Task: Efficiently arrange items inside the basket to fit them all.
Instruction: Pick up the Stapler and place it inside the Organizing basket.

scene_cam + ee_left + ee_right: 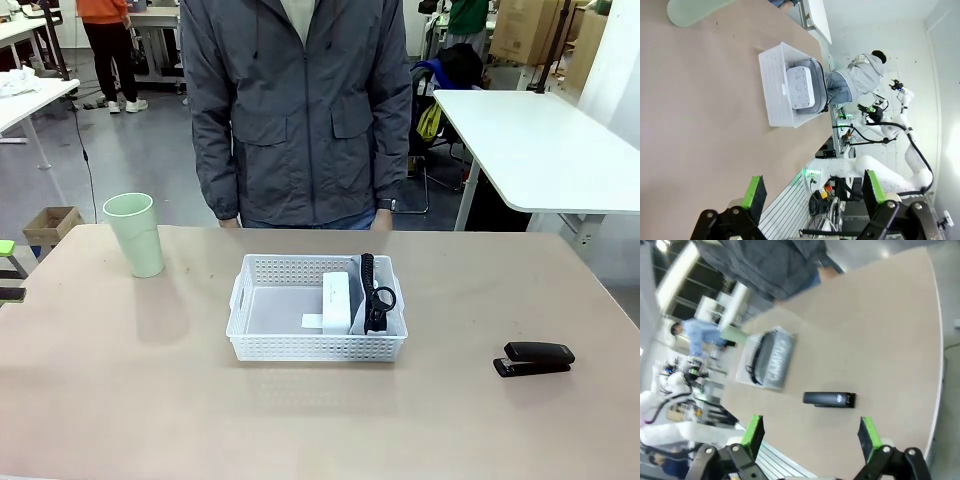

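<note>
Opened wide and empty, the left claw (813, 187) was seen. The cup (134, 234) stood left of the basket (318, 347), with the box (337, 300) and pouch (777, 360) packed rightward inside. The stapler (535, 358) lay right, before the equally open right claw (810, 430). The basket's bare left half was best filled next.

Box (336, 300) and pouch (776, 359) in basket (300, 345), cup (134, 234) left, stapler (535, 358) right

Grey floor (140, 170), white side table (540, 150) at right, cardboard boxes (520, 30) behind.
</note>
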You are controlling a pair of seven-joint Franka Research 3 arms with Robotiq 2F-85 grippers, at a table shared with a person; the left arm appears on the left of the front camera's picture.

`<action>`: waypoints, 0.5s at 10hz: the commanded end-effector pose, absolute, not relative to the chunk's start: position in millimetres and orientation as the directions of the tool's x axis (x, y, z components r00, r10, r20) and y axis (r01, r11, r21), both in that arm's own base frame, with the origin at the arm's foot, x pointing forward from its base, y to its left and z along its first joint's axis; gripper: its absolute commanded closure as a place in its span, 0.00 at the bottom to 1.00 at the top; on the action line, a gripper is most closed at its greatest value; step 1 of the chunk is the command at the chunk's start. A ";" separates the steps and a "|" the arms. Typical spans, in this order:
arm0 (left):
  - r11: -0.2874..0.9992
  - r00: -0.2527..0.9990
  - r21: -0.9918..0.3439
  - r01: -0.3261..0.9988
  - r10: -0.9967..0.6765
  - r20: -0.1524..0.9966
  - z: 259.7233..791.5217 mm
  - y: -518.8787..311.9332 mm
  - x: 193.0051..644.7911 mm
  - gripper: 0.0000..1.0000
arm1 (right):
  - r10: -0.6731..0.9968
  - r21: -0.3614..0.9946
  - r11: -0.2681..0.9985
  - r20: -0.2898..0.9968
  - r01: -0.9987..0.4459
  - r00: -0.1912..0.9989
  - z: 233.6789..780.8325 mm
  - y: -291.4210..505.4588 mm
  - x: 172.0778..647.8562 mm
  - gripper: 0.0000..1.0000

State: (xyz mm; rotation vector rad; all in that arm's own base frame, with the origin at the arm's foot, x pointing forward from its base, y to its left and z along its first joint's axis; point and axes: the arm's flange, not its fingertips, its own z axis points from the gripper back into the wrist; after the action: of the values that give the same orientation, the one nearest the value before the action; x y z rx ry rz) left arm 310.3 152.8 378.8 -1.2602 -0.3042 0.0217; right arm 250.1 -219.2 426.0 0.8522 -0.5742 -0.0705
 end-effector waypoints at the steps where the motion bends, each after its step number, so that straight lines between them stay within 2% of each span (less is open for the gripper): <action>1: 0.310 0.954 -0.936 0.167 0.188 0.233 379.5 151.3 307.5 0.00 | -0.157 0.554 0.826 0.405 -0.105 0.901 419.1 -138.6 251.3 0.00; 3: 0.310 0.954 -0.936 0.167 0.188 0.233 379.5 151.3 307.5 0.00 | 0.031 0.364 0.916 0.348 -0.166 0.937 413.8 -71.1 263.3 0.00; 5: 0.310 0.954 -0.936 0.167 0.188 0.233 379.5 151.3 307.5 0.00 | 0.146 0.203 0.957 0.274 -0.206 0.950 399.8 -24.8 275.7 0.00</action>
State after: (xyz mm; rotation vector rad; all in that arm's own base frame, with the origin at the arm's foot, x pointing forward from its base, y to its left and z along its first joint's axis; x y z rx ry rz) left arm 310.5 152.2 378.6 -1.2593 -0.3024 0.0208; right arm 337.9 -72.5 454.2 0.3284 -0.2967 0.1554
